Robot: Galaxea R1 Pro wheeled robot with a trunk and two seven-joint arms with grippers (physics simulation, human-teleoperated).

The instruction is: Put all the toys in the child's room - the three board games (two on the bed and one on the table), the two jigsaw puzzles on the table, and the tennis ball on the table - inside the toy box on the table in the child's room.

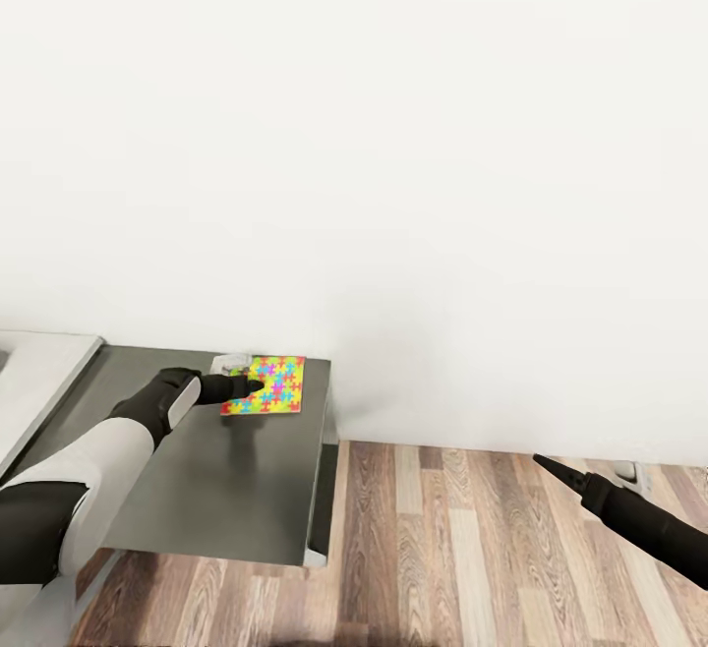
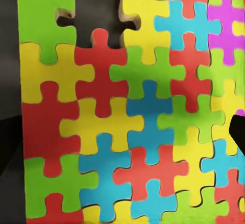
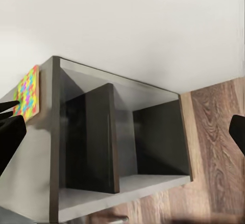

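A jigsaw puzzle (image 1: 266, 386) with bright interlocking pieces lies at the far corner of a dark grey shelf unit (image 1: 216, 490), close to the white wall. My left gripper (image 1: 248, 387) reaches to its near-left edge. In the left wrist view the puzzle (image 2: 127, 117) sits face-on and very close, with a dark fingertip (image 2: 238, 132) at one side, and the jaws look spread. My right gripper (image 1: 540, 460) hangs open over the wood floor, holding nothing. From the right wrist view the puzzle (image 3: 28, 92) rests on the unit's top. The toy box, board games and tennis ball are out of view.
The shelf unit (image 3: 122, 132) has two open compartments split by a divider. A small pale object (image 1: 229, 364) lies beside the puzzle's far-left corner. A pale grey-white surface (image 1: 39, 372) adjoins the unit on the left. Wood plank floor (image 1: 472, 549) spreads out to the right.
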